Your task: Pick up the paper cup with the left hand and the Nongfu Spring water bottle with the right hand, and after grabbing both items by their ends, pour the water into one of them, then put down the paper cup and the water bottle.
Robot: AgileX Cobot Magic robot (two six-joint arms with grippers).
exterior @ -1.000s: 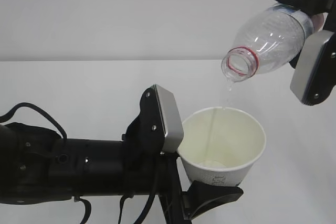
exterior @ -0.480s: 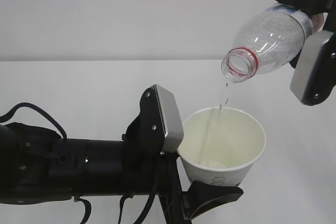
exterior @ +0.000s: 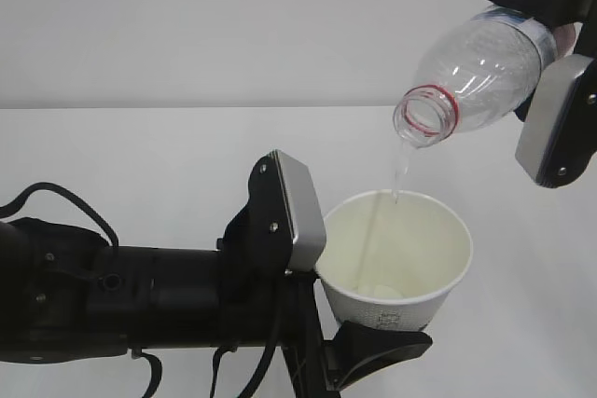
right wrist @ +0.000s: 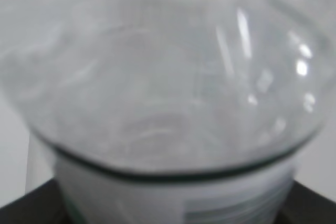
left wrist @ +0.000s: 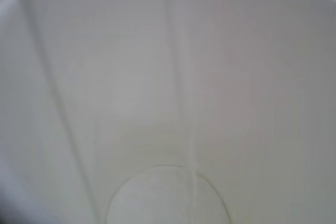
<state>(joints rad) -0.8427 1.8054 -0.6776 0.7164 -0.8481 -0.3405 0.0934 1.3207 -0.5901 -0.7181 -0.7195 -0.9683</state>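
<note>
Your cup (exterior: 401,258) sits low at centre, clamped in the left gripper (exterior: 359,300). A thin thread of water (exterior: 399,170) falls into it from the bottle (exterior: 476,76), tilted mouth-down above and held fast by the right gripper (exterior: 550,81).

The clear Nongfu Spring water bottle (right wrist: 157,93) fills the blurred view; its label band lies lowest.

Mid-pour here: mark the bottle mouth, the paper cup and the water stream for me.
Nongfu Spring water bottle (exterior: 431,115): exterior view, on the red-ringed neck at the open mouth.
Paper cup (exterior: 410,240): exterior view, on the inner wall below the rim.
Water (exterior: 401,167): exterior view, on the thin stream between mouth and cup.
</note>
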